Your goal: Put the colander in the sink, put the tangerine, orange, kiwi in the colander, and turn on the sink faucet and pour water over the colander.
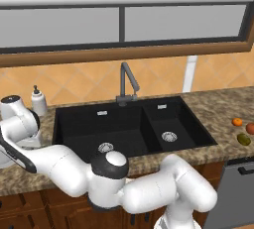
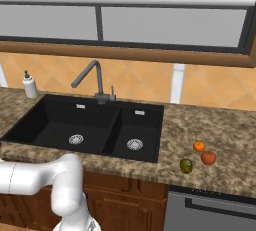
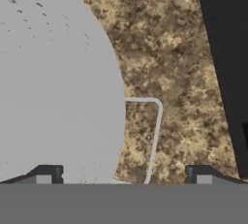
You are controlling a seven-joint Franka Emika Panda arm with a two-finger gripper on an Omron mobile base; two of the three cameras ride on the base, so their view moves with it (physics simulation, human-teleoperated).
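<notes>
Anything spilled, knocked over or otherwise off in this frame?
Nothing stands out. The sink is dry, with no water at the faucet. The three fruits sit together on the counter right of the sink. The colander rests on the counter beside the sink, its handle between the open gripper fingertips.

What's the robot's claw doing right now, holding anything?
Gripper: open, holding nothing; its fingertips straddle the colander handle on the counter.
</notes>
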